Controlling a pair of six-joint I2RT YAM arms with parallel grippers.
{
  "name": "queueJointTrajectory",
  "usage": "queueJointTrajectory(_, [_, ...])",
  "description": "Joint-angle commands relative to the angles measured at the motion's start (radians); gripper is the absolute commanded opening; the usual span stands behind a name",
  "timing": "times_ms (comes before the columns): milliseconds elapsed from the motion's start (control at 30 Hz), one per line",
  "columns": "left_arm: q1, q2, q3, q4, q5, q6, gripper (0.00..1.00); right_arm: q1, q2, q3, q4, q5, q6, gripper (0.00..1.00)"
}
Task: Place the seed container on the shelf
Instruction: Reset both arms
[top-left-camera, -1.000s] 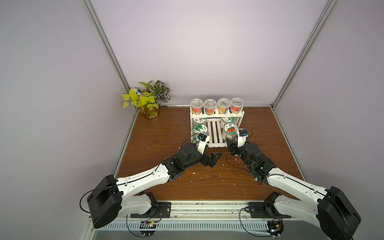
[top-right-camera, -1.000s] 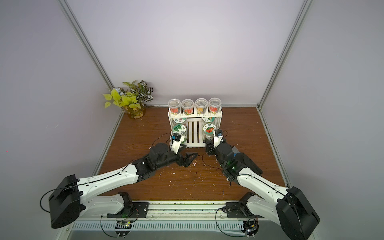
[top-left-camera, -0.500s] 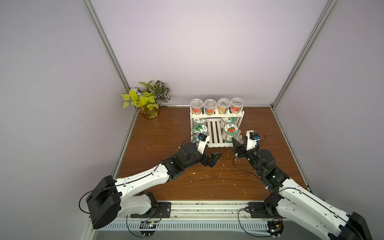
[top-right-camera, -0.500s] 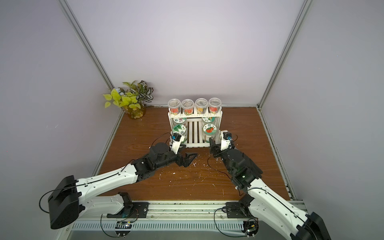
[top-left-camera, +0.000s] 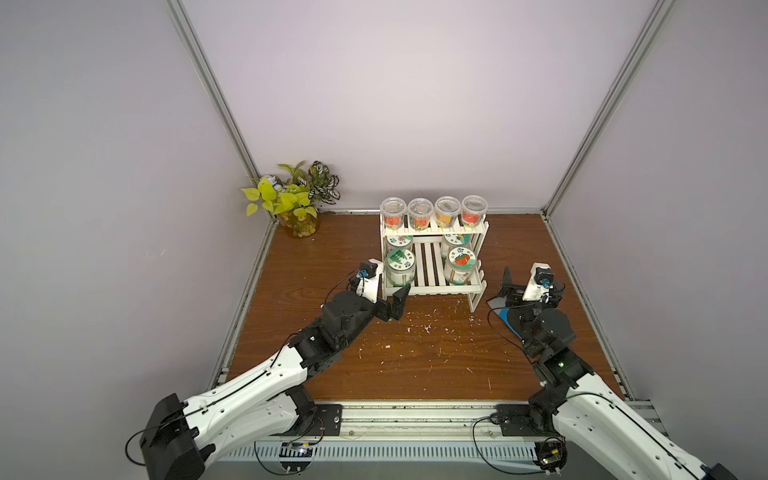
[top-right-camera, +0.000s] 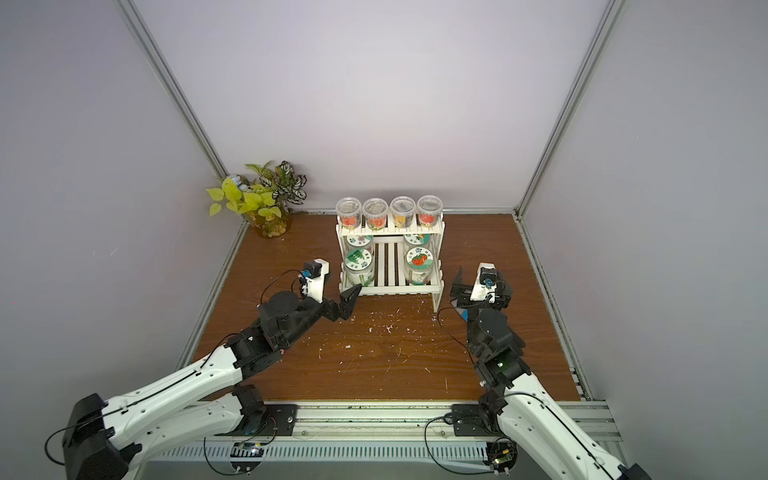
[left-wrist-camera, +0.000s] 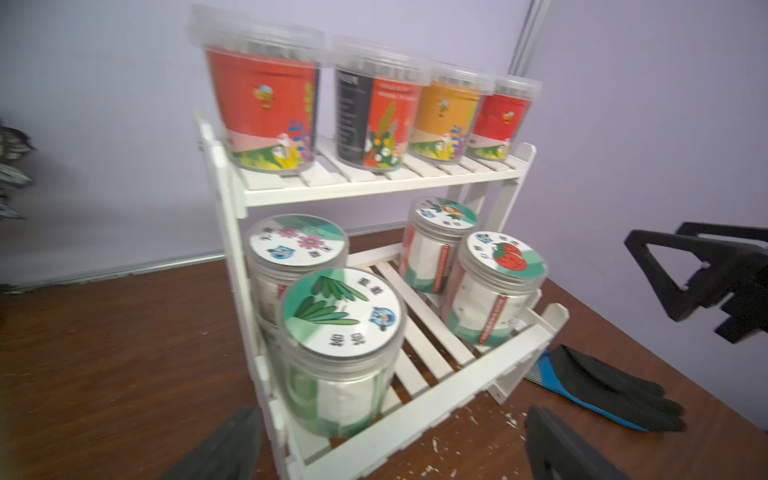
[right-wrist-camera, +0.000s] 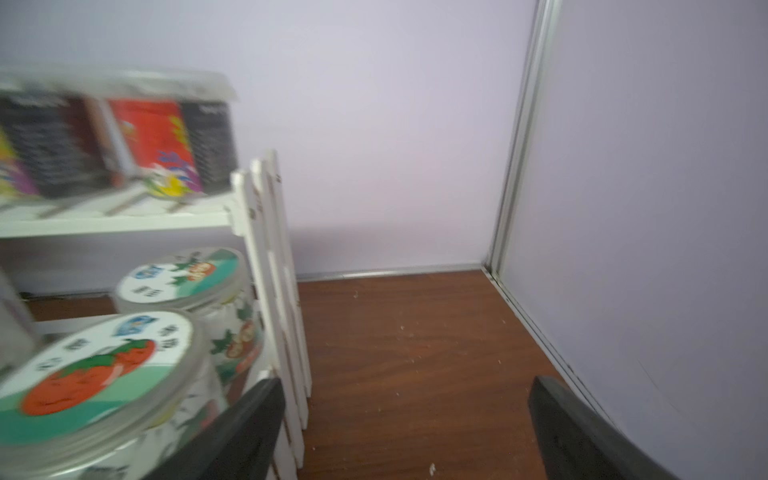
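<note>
Left gripper (top-left-camera: 395, 305): you hold it just off the front left corner of the shelf (top-left-camera: 430, 270), jaws wide and empty, further left and higher than it was a second ago.
Right gripper (top-left-camera: 525, 291): a second ago it was at the shelf's front right, jaws narrow beside the jar; it now stands clear to the right of the shelf, jaws spread wide with nothing between them.
Glove (left-wrist-camera: 602, 386): black and blue, it lies flat on the table (top-left-camera: 415, 353) below your right gripper.
Seed container (top-left-camera: 460, 266): the tomato-lid jar stands upright at the front right of the lower tier, free of both grippers.
Leaf-lid jar (top-left-camera: 400, 266): front left of the same tier, position unchanged.
Upper tier: four tubs (top-left-camera: 434, 212) stand in a row, undisturbed.
Plant (top-left-camera: 291, 199): far left corner, as before.
</note>
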Motion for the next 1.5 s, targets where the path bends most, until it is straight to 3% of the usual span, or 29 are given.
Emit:
queueJointTrajectory(0, [0.121, -0.011, -0.017, -0.028, -0.144, 0.015, 1.0, -0.162, 0.077, 0.018, 0.032, -0.115, 0.141, 0.99])
queueJointTrajectory(133, [0.377, 0.007, -0.063, -0.005, -0.138, -0.08, 1.0, -0.339, 0.21, -0.001, 0.099, -0.294, 0.232, 0.99])
queueJointTrajectory(200, [0.506, 0.023, -0.091, 0.01, -0.124, -0.133, 1.0, -0.382, 0.287, 0.004, 0.121, -0.327, 0.234, 0.99])
queueJointTrajectory(300, [0.595, 0.048, -0.154, 0.118, -0.174, -0.109, 1.0, -0.394, 0.388, -0.011, 0.213, -0.329, 0.195, 0.99])
queueJointTrajectory(467, [0.598, 0.194, -0.242, 0.401, -0.35, 0.127, 1.0, -0.396, 0.544, -0.037, 0.367, -0.344, 0.167, 0.99])
queueJointTrajectory(633, [0.614, 0.379, -0.261, 0.576, -0.301, 0.226, 1.0, -0.394, 0.704, -0.013, 0.489, -0.438, 0.102, 0.99])
queueJointTrajectory(767, [0.623, 0.496, -0.36, 0.918, -0.198, 0.313, 0.99, -0.394, 0.778, -0.027, 0.608, -0.437, 0.067, 0.99])
queueJointTrajectory(833, [0.653, 0.544, -0.373, 0.984, -0.111, 0.285, 0.99, -0.397, 0.808, -0.028, 0.636, -0.461, 0.061, 0.99])
queueJointTrajectory(933, [0.673, 0.609, -0.374, 1.046, -0.072, 0.28, 0.99, -0.396, 0.822, -0.022, 0.644, -0.536, 0.03, 0.99])
queueJointTrajectory(1033, [0.728, 0.606, -0.386, 1.038, 0.057, 0.248, 0.99, -0.395, 0.816, -0.045, 0.679, -0.542, 0.027, 0.99])
queueJointTrajectory(1133, [0.746, 0.662, -0.455, 1.226, 0.111, 0.249, 0.99, -0.396, 0.818, -0.091, 0.763, -0.562, 0.018, 0.99])
queueJointTrajectory(1167, [0.749, 0.644, -0.463, 1.21, 0.125, 0.248, 0.99, -0.396, 0.826, -0.11, 0.804, -0.565, 0.017, 0.99])
queueJointTrajectory(1267, [0.749, 0.655, -0.461, 1.226, 0.093, 0.239, 0.99, -0.392, 0.86, -0.147, 0.904, -0.581, 0.004, 0.99])
queueJointTrajectory(1333, [0.749, 0.65, -0.405, 1.105, -0.062, 0.175, 0.99, -0.39, 0.844, -0.136, 0.854, -0.556, 0.005, 0.99])
queueJointTrajectory(1467, [0.747, 0.652, -0.411, 1.127, -0.064, 0.182, 0.99, -0.39, 0.856, -0.143, 0.884, -0.553, 0.007, 0.99])
